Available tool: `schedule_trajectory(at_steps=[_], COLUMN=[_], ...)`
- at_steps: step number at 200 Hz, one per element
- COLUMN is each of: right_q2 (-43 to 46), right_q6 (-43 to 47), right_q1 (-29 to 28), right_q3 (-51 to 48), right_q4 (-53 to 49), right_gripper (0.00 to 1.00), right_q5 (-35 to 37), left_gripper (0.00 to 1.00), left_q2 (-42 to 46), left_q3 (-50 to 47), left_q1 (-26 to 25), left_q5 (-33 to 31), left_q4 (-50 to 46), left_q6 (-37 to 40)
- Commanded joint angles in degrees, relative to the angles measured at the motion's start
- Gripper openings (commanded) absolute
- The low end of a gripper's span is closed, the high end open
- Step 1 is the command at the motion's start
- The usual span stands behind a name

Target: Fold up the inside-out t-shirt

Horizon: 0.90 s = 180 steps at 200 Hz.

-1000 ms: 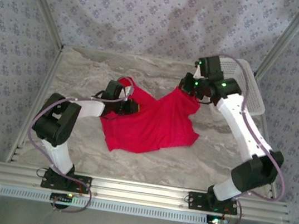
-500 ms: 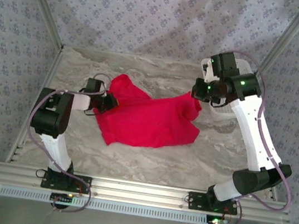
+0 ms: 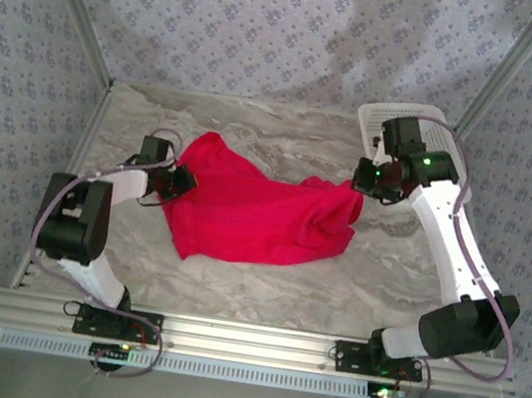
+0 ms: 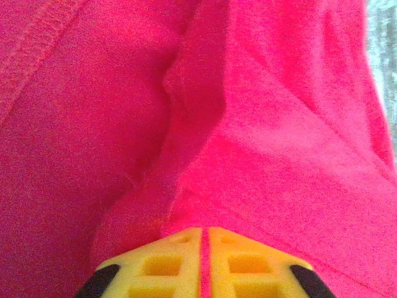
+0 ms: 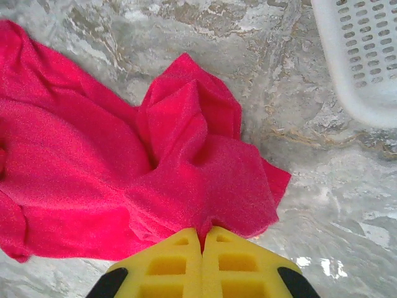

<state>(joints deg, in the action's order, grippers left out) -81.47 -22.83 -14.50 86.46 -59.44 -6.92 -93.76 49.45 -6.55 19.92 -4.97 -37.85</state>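
Left gripper (image 4: 203, 234) sweeps over and right gripper (image 5: 203, 234) pinches opposite ends of the bright red soft cloth t-shirt (image 3: 253, 219) at mid-frame, seemingly to spread it flat.

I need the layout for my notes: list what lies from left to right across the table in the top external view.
left hand → inside-out t-shirt → right hand

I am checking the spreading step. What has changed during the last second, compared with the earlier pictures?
The left gripper moved left and the right gripper moved right, pulling the t-shirt wider and flatter over the table. Only the right gripper stayed shut on it, and the white basket did not move.
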Motion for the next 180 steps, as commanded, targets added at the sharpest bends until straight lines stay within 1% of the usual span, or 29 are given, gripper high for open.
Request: schedule_trajectory(at_steps=[1,8,29,52,64,73,92,115,155,170,180], right_q2=[2.7,3.4,5.4,5.9,5.4,5.2,5.0,5.2,5.1,5.1,5.2], right_q6=[-4.3,-4.9,-6.0,-7.0,-6.9,-7.0,-6.9,-6.5,-6.2,-5.3,-5.3], right_q1=[3.7,5.0,8.7,9.6,9.5,9.4,9.3,9.2,9.3,9.7,10.2], right_q3=[-5.0,-6.0,-7.9,-8.5,-8.6,-8.7,-9.3,-9.8,-10.3,-10.3,-10.4], right_q4=[8.5,9.2,11.0,12.3,13.1,13.2,13.1,12.7,11.7,11.1,11.0], right_gripper=[0.0,0.0,0.0,0.0,0.0,0.0,0.0,0.0,0.0,0.0,0.0], right_q5=[-3.2,-3.3,-5.5,-6.6,-6.8,-7.5,-7.6,-7.4,-8.4,-8.4,-8.3], left_gripper=[0.28,0.33,0.41,0.42,0.42,0.42,0.42,0.41,0.39,0.4,0.41], left_q2=[9.7,12.2,16.5,15.0,13.2,11.9,8.6,4.3,-5.5,-8.2,-9.3], left_q3=[0.9,0.5,-1.6,-2.6,-1.6,0.1,5.1,10.2,19.6,21.3,21.6], left_q1=[-1.2,-1.2,-1.3,-1.7,-3.9,-6.6,-13.0,-17.9,-21.6,-22.6,-22.9], left_q5=[-7.9,-9.5,-11.4,-6.6,-6.2,-8.4,-16.3,-22.2,-29.3,-32.3,-33.0], left_q4=[-8.8,-10.3,-12.3,-10.5,-10.3,-11.6,-16.8,-20.4,-30.3,-33.5,-35.4], left_q6=[4.1,4.6,5.5,4.8,4.9,5.7,8.0,9.4,12.4,13.7,14.1])
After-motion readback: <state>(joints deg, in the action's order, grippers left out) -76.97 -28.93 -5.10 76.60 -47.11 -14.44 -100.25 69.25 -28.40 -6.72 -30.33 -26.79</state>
